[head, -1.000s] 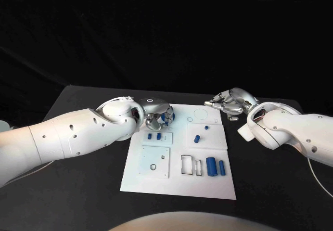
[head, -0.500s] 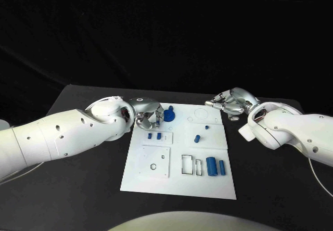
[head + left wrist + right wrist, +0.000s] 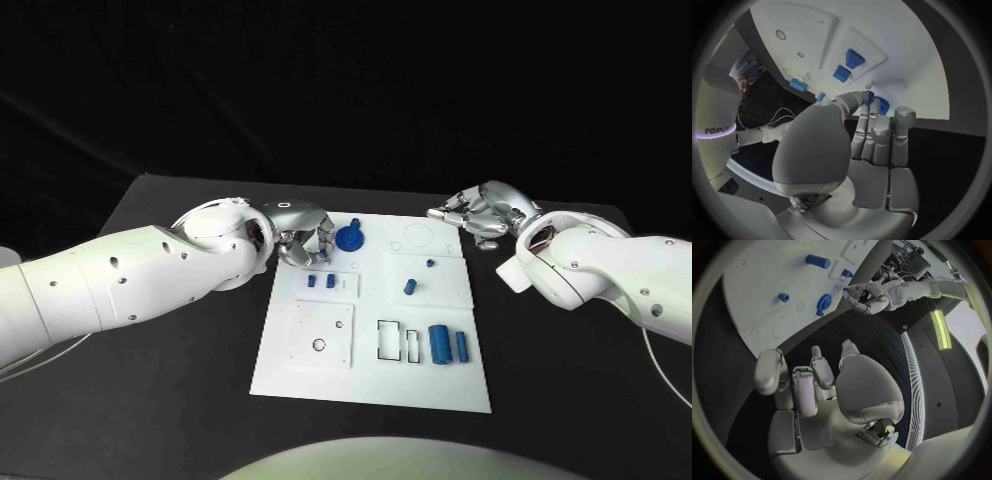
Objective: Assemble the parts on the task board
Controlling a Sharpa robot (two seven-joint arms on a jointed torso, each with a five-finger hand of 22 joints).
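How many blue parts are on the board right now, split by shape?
small blocks: 2
long cylinders: 2
short cylinder: 1
small peg: 1
round piece: 1
Total: 7 blue parts on the task board

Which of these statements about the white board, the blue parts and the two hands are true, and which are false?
1. The left hand is at the far left corner of the white board. True.
2. The right hand holds a blue part. False: its fingers hold nothing, beside the board's far right corner.
3. Two blue cylinders lie side by side on the near right part of the board. True.
4. The blue round part lies on the black table, off the board. False: it sits on the board, next to the left hand.
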